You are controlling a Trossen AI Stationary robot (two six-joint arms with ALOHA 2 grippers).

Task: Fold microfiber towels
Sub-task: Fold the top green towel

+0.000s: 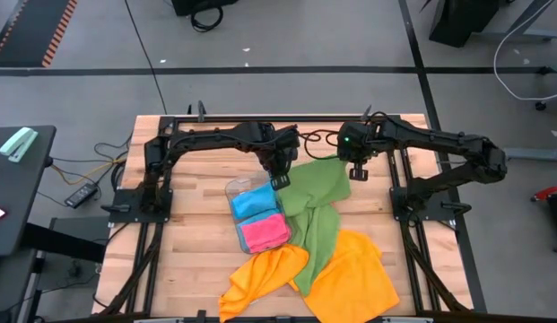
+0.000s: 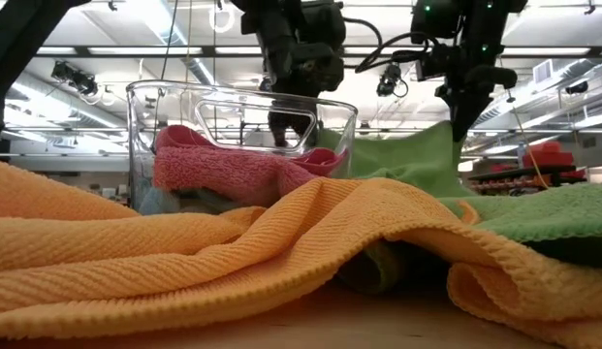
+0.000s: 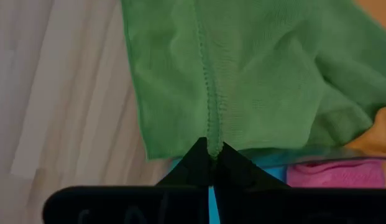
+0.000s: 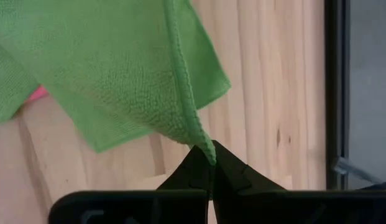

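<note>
My overhead eye looks down at a slant; my low one sits level, close; both share the green towel (image 1: 318,202).

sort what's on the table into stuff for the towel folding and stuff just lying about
For the job:
- green towel, pinched at two corners by the left gripper and right gripper
- orange towels
- folded blue towel
- folded pink towel
- clear plastic tray holding the folded ones

Lying about:
- nothing

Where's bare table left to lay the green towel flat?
Bare wood on the table left of the clear tray, and a strip right of the green towel up to the right arm's base. Front centre is crowded: orange towels overlap the green one.
</note>
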